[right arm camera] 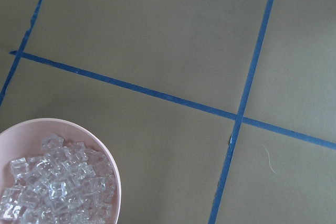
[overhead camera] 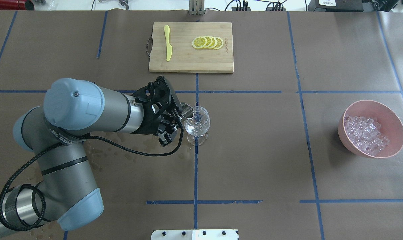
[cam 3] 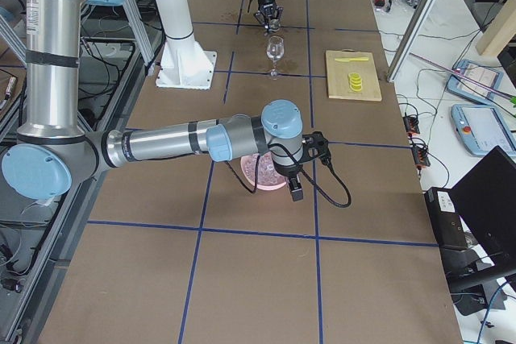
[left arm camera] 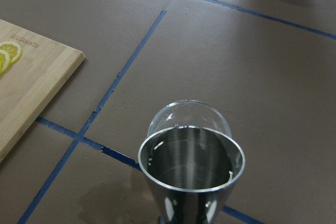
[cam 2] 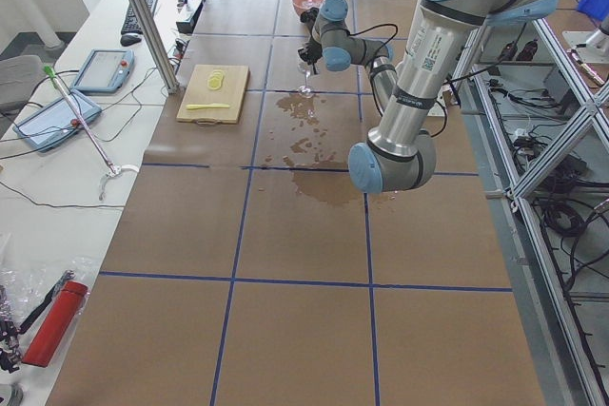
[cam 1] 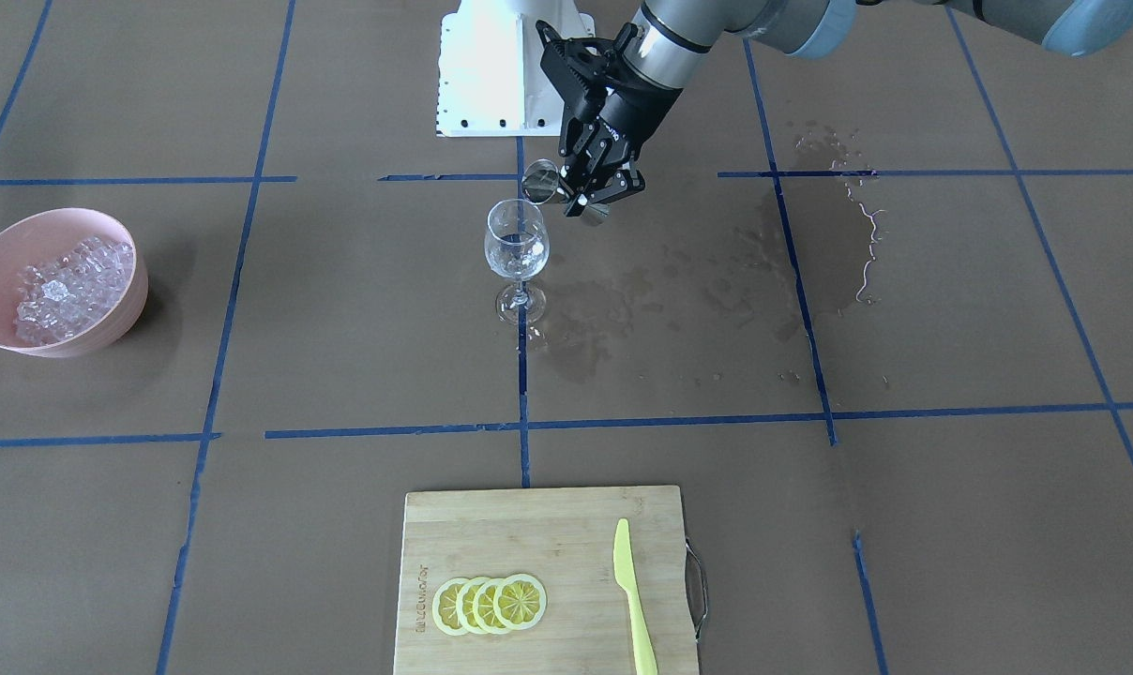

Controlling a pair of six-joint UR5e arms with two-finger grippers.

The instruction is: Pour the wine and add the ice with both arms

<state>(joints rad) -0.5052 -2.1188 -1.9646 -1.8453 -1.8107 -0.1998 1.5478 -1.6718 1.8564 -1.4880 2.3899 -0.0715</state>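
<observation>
Centre of the front view: left fingers [cam 1: 596, 186] pinch a steel cup [cam 1: 540, 182] tipped at the glass [cam 1: 517, 246] rim, with open counter [cam 1: 341, 328] all round. Ice [cam 1: 60, 286] fills the bowl [cam 1: 60, 212] at the left edge. The right fingers [cam 3: 295, 189] by it are spread.

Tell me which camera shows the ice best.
Right wrist view: the ice sits close up, single cubes distinct in the pink bowl. Overhead and front show a small glittering heap; the right side view half hides it behind the right arm; left side view is too far.
</observation>
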